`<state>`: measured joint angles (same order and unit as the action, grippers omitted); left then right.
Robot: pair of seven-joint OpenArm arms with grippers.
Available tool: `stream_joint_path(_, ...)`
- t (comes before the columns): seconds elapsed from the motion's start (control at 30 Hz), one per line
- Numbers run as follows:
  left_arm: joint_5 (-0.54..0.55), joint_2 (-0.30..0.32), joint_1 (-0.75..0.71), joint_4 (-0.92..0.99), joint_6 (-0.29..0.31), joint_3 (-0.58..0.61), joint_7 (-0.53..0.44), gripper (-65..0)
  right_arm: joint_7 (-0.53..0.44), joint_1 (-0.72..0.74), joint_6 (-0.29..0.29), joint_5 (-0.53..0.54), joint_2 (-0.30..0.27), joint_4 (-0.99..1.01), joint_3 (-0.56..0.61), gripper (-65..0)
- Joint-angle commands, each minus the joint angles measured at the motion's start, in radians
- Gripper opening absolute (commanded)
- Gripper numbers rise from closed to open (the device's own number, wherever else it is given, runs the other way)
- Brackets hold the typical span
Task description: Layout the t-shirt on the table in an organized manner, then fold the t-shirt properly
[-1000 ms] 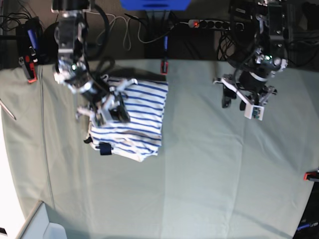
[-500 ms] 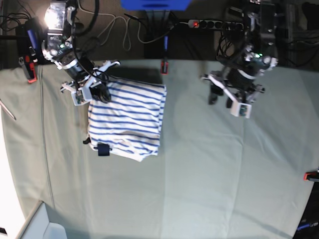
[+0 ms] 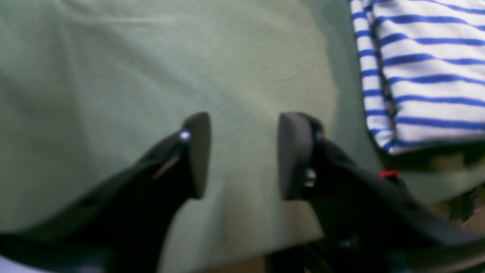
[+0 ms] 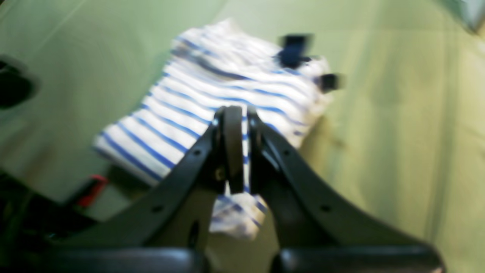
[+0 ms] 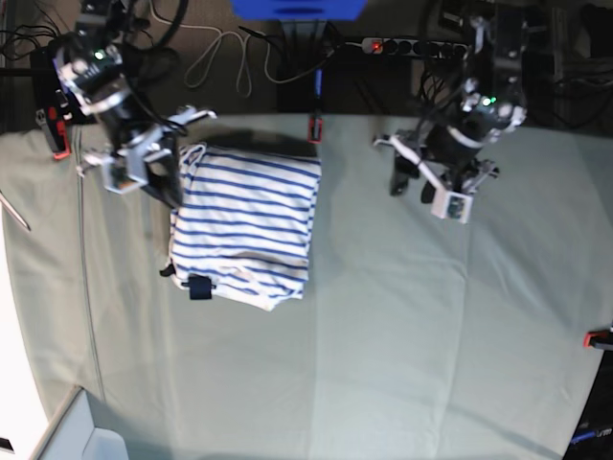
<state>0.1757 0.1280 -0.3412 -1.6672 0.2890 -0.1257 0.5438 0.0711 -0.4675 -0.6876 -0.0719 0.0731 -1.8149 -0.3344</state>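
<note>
The t-shirt [image 5: 244,225], white with thin blue stripes, lies as a folded rectangle on the far left part of the table [image 5: 383,335]. Its small dark tag [image 5: 200,287] sits at the near left corner. My right gripper [image 5: 161,187] hovers just off the shirt's far left corner, and in the right wrist view the gripper [image 4: 235,151] is shut on nothing, with the t-shirt [image 4: 227,94] beyond it. My left gripper [image 5: 412,187] is over bare table to the right of the shirt. In the left wrist view that gripper [image 3: 242,155] stands open and empty, and the t-shirt's edge [image 3: 428,76] lies at the upper right.
Red clamps [image 5: 314,129] [image 5: 59,144] [image 5: 599,337] grip the table's edges. Cables and a power strip [image 5: 402,45] lie behind the far edge. A white box [image 5: 81,436] sits at the near left corner.
My right gripper has come off the shirt's top and drawn back to the far left. The left arm has drifted left toward the shirt, its jaws a little narrower.
</note>
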Motion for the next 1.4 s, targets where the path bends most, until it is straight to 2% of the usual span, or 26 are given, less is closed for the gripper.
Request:
stream_joint_path(0.0,0.003,0.009,-0.029,-0.037,0.000,-0.030,0.000,-44.1,-0.015,-0.026,-0.011,0.010,0.009,-0.007,-0.033,-65.0)
stream_joint_path(0.13,0.003,0.002,-0.103,-0.095,0.000,-0.134,0.077,-64.6,-0.009,-0.072,-0.011,0.010,0.055,-0.004,-0.156,-65.0)
stream_joint_path(0.2,0.003,0.002,-0.138,-0.104,0.000,-0.167,0.132,-65.0,-0.007,-0.110,-0.011,0.010,0.072,0.000,-0.194,-65.0)
stream_joint_path(0.3,0.003,0.002,-0.190,-0.092,-0.003,-0.188,0.187,-65.0,0.049,-0.150,-0.011,0.010,0.064,0.071,-0.203,-65.0)
stream_joint_path(0.43,-0.006,-0.046,-0.256,-0.001,-0.001,-0.194,0.170,-65.0,0.071,-0.161,-0.011,0.010,0.014,0.248,-0.205,-65.0)
stream_joint_path(0.57,-0.006,-0.060,-0.253,0.232,-0.001,-0.188,0.043,-65.0,0.045,-0.153,-0.011,0.010,-0.032,0.439,-0.193,-65.0)
stream_joint_path(0.73,-0.006,-0.058,-0.072,0.783,0.000,-0.187,-0.212,-65.0,-0.038,-0.027,-0.011,0.010,-0.115,0.786,-0.096,-65.0)
stream_joint_path(0.9,-0.006,-0.049,0.152,1.338,0.000,-0.185,-0.517,-65.0,-0.230,0.114,-0.011,0.004,-0.166,1.137,-0.002,-65.0)
stream_joint_path(0.97,-0.008,-0.047,0.227,1.493,0.000,-0.183,-0.614,-65.0,-0.308,0.154,-0.011,0.004,-0.186,1.242,0.053,-65.0)
stream_joint_path(1.0,-0.025,-0.041,0.261,1.545,-0.004,-0.183,-0.650,-65.0,-0.351,0.180,0.035,0.004,-0.190,1.300,0.082,-65.0)
stream_joint_path(1.03,-0.058,-0.029,0.287,1.581,-0.009,-0.183,-0.672,-65.0,-0.390,0.201,0.110,0.002,-0.192,1.360,0.111,-65.0)
stream_joint_path(1.1,-0.143,-0.024,0.313,1.602,-0.010,-0.187,-0.661,-65.0,-0.465,0.255,0.285,0.002,-0.193,1.500,0.177,-65.0)
stream_joint_path(1.2,-0.226,-0.024,0.327,1.599,-0.024,-0.187,-0.629,-65.0,-0.538,0.330,0.507,0.002,-0.193,1.678,0.261,-65.0)
stream_joint_path(1.3,-0.288,-0.034,0.327,1.599,-0.107,-0.187,-0.630,-65.0,-0.584,0.370,0.693,0.002,-0.189,1.763,0.340,-65.0)
stream_joint_path(1.37,-0.328,-0.057,0.325,1.597,-0.138,-0.187,-0.630,-65.0,-0.586,0.378,0.800,0.002,-0.187,1.768,0.369,-65.0)
